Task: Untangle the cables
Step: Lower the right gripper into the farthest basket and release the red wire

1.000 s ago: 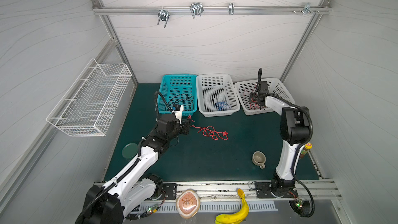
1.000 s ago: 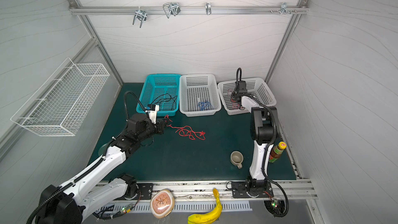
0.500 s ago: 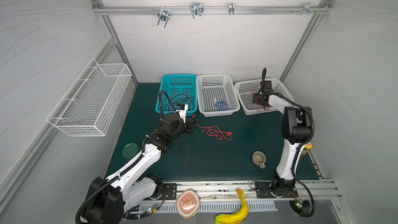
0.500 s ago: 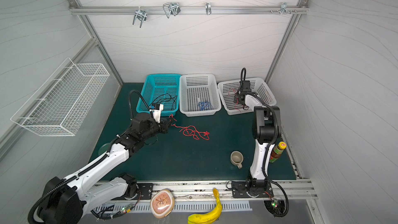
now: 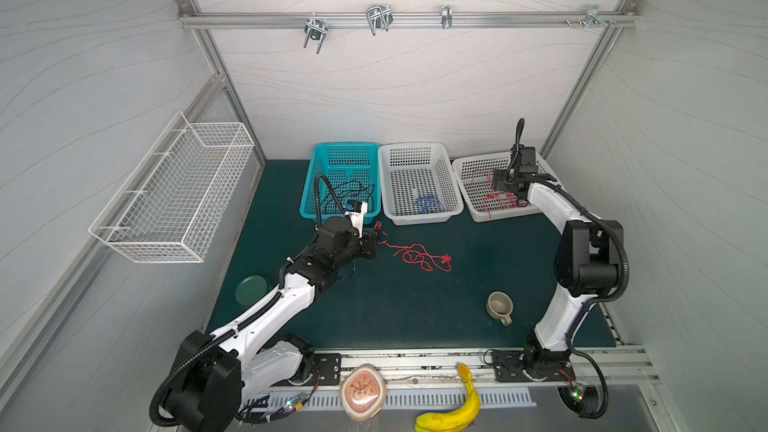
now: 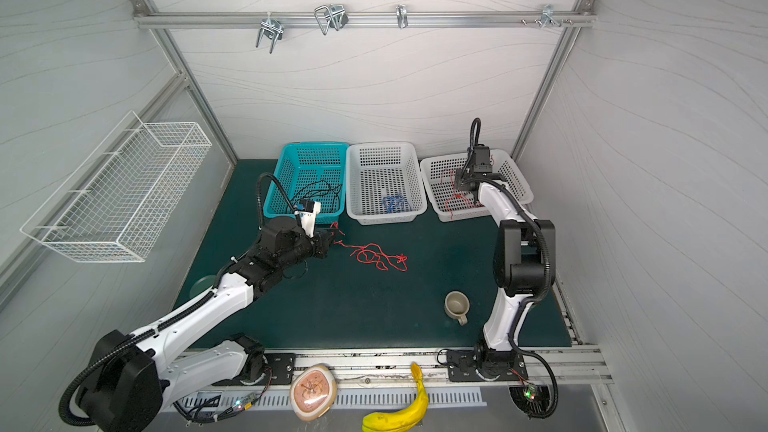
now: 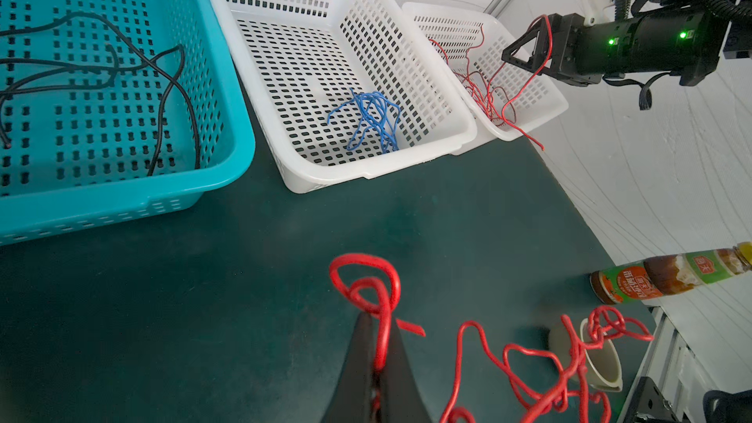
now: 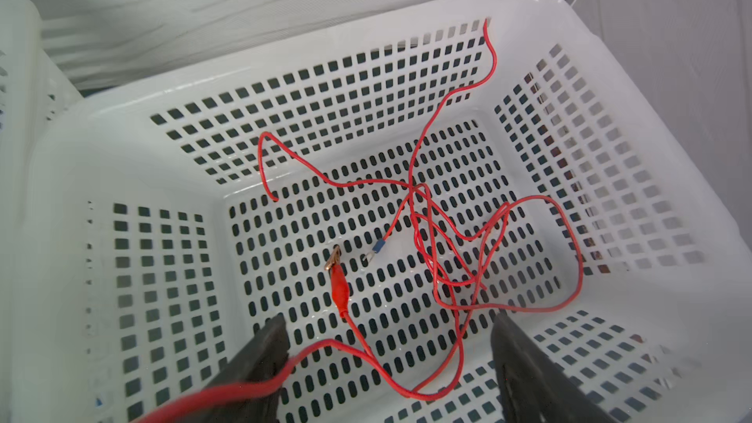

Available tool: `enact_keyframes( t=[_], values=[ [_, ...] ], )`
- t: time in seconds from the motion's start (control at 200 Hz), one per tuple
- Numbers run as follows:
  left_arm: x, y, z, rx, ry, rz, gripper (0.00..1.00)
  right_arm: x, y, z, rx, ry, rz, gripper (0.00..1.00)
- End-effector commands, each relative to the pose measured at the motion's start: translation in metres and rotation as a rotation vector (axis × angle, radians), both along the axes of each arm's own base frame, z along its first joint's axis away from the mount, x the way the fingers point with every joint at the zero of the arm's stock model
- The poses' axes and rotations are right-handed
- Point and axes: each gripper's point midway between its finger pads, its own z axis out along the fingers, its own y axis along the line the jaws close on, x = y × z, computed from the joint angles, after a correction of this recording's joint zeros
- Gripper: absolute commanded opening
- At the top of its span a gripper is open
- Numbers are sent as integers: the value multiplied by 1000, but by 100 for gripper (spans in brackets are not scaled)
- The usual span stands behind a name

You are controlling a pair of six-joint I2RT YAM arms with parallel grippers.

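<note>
Red cables [image 7: 363,260] clamped between left pincer [image 7: 378,321] tips.

Tangled red cables [image 5: 411,257] on green mat [image 5: 395,309]

You have two matching arms: white shell links [image 5: 286,303] between black joint housings [image 5: 586,261]. A black ribbed hose [image 5: 620,249] runs along each up to the gripper. Right gripper [image 8: 389,319]: matte black wedge fingers [image 8: 256,360], two green lights [image 7: 611,41] on the black barrel just behind. Left gripper [image 5: 376,238]: white camera bracket [image 5: 358,214] just behind it. Black base plates [image 5: 328,367] with small screws at the far end.
</note>
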Motion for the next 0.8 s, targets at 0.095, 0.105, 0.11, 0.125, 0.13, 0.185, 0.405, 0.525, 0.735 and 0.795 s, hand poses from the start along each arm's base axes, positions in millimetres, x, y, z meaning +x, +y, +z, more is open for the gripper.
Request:
enact_keyframes(
  t=[0.095,0.105,0.11,0.125,0.13,0.185,0.405,0.525,0.735,0.795],
  values=[
    [12,-7,26,-17,-85,-6,0,-25,-1,-18,-90,87,-4,83],
    [12,-6,26,-16,-83,-5,0,-27,0,-19,-90,92,-4,83],
    [12,-6,25,-15,-83,-5,0,-27,0,-20,-89,93,-4,83],
    [12,-6,25,-14,-82,-7,0,-28,0,-21,-89,98,-5,83],
    [12,-7,25,-14,-83,-7,0,-29,0,-21,-89,100,-5,83],
    [12,-6,25,-9,-85,-7,0,-35,-2,-25,-88,115,-11,85],
    [13,-6,25,0,-92,-4,0,-54,-17,-30,-142,158,-74,88],
    [14,-6,22,2,-85,-4,0,-59,-21,-22,-159,137,-84,90],
    [16,-10,21,-18,-79,-11,0,-51,-31,-8,-228,121,-111,91],
    [16,-11,22,-25,-78,-13,0,-43,-31,-3,-235,115,-114,91]
  ],
)
